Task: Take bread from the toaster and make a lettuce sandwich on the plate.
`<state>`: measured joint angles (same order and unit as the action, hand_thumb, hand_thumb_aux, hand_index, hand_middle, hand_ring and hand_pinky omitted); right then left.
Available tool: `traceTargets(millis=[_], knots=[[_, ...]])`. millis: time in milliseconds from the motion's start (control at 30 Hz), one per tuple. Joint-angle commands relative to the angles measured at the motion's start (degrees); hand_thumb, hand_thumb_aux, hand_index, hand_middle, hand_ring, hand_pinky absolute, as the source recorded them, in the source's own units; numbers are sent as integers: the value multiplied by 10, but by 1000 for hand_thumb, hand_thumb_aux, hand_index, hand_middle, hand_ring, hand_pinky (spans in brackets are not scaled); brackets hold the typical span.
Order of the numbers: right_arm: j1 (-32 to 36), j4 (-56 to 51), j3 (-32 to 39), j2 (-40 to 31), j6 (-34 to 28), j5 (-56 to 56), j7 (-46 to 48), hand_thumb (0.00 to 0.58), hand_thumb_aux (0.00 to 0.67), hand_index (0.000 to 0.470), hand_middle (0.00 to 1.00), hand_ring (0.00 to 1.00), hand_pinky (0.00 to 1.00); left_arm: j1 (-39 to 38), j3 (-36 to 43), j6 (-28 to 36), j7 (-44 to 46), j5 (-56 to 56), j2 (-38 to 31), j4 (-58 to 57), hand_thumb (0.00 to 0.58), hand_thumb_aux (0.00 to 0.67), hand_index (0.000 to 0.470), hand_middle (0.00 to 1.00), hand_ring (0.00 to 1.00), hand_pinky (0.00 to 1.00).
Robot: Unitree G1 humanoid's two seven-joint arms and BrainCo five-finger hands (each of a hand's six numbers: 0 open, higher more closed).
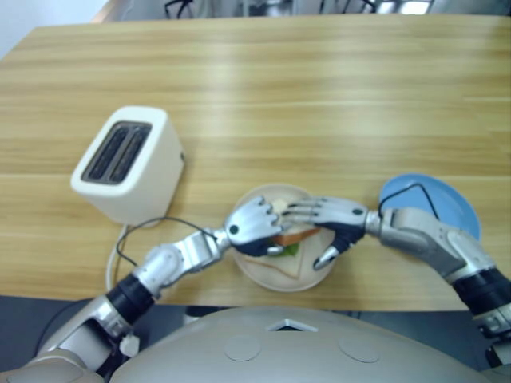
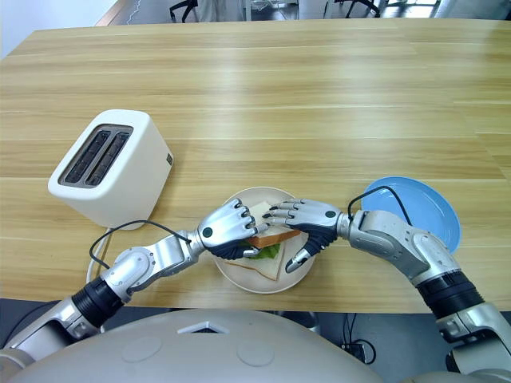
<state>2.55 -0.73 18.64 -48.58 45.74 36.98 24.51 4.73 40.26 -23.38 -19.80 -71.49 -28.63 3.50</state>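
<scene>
A cream plate (image 2: 239, 281) near the table's front edge carries a sandwich: a pale bottom slice (image 2: 270, 267), green lettuce (image 2: 271, 251) and a brown-crusted top bread slice (image 2: 275, 237). My left hand (image 2: 229, 230) sits on the left side of the top slice with its fingers curled over it. From the right, my right hand (image 2: 307, 217) lies with its fingers stretched flat across the same slice. Its thumb hangs down by the plate's right rim. The white toaster (image 2: 108, 166) stands to the left, and both its slots look dark.
A blue plate (image 2: 419, 209) lies at the right, partly behind my right forearm. The toaster's white cable (image 2: 120, 230) runs down to the front edge near my left arm. Bare wooden table (image 2: 279, 104) stretches behind the plates.
</scene>
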Motion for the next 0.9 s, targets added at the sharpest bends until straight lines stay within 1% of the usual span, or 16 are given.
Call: traceTargets(millis=[33,67,100,133,167,200,300,367,500,600,667,767,900], knots=[[8,-50,67,-6,5,80,46,0,0,0,0,0,0,-6,-14,-3,31,37,1,-4,472,381,262,0,0,0],[15,-57,73,-6,6,87,46,0,0,0,0,0,0,-5,-18,-4,36,44,1,0,472,381,262,0,0,0],[22,-63,80,-4,6,96,46,0,0,0,0,0,0,-3,-22,-4,38,46,0,4,505,428,294,0,0,0],[28,-68,85,-2,7,103,46,0,0,0,0,0,0,-1,-26,-5,42,51,0,6,472,381,262,0,0,0],[33,-74,91,1,8,109,46,0,0,0,0,0,0,-1,-32,-6,46,59,0,10,472,381,262,0,0,0],[37,-80,98,4,8,112,47,0,0,0,0,0,0,-3,-38,-6,50,67,0,18,0,0,0,0,0,0],[45,-92,114,10,10,124,44,0,0,0,0,0,0,-14,-59,-12,85,121,0,55,0,0,0,0,0,0],[45,-101,122,16,11,132,40,0,0,0,0,0,0,-27,-80,-11,143,195,-3,106,0,0,0,0,0,0],[46,-116,137,26,13,147,27,0,0,0,0,0,0,-42,-124,27,258,347,-10,202,0,0,0,0,0,0],[44,-119,143,34,15,155,17,0,0,0,0,0,0,-43,-164,45,316,421,-24,257,0,0,0,0,0,0],[42,-116,141,39,17,157,5,0,0,0,0,0,0,-36,-201,55,335,451,-33,269,0,0,0,0,0,0],[40,-92,123,42,20,146,-15,0,0,0,0,0,0,-24,-265,57,342,471,-48,254,0,0,0,0,0,0],[40,-38,67,30,31,114,-66,0,0,0,0,0,0,-27,-344,48,341,486,-76,217,0,0,0,0,0,0]])
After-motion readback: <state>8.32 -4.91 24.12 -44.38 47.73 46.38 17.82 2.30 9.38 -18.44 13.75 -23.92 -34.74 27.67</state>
